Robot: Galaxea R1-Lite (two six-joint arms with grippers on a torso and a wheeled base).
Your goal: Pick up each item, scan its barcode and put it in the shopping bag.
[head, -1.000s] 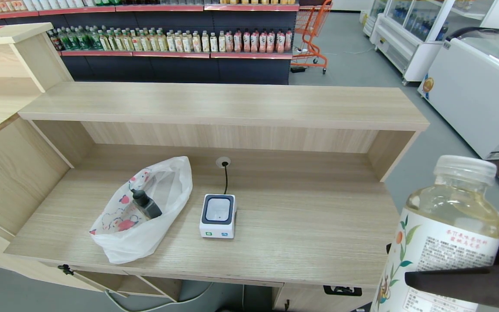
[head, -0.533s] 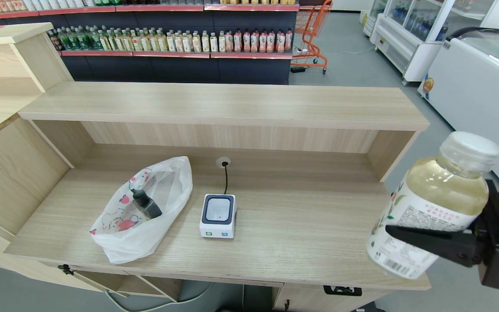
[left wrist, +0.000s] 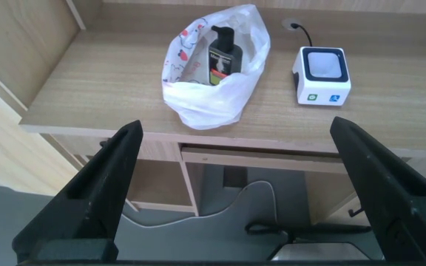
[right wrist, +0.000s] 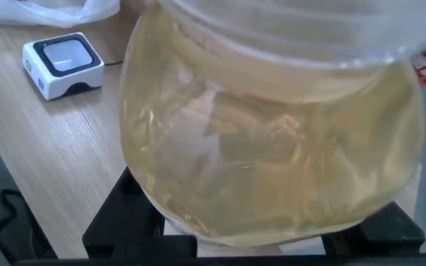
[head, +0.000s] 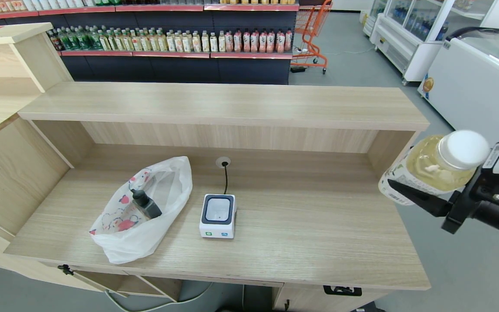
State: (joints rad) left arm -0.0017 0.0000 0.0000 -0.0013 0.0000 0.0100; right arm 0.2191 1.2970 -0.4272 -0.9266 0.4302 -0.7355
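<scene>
Item: drink bottle (head: 435, 167), tilted, clamped in my right fingers (head: 418, 197). Left fingers (left wrist: 95, 199) wide, empty. Barcode scanner (head: 218, 215) well left of the grip. Risk: the smooth bottle could slip as I turn it barcode-down.

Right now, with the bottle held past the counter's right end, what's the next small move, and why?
Probably carry the bottle left toward the scanner: the right end effector holds it beyond the counter's right end, far from the scanner's upward-facing window.
</scene>
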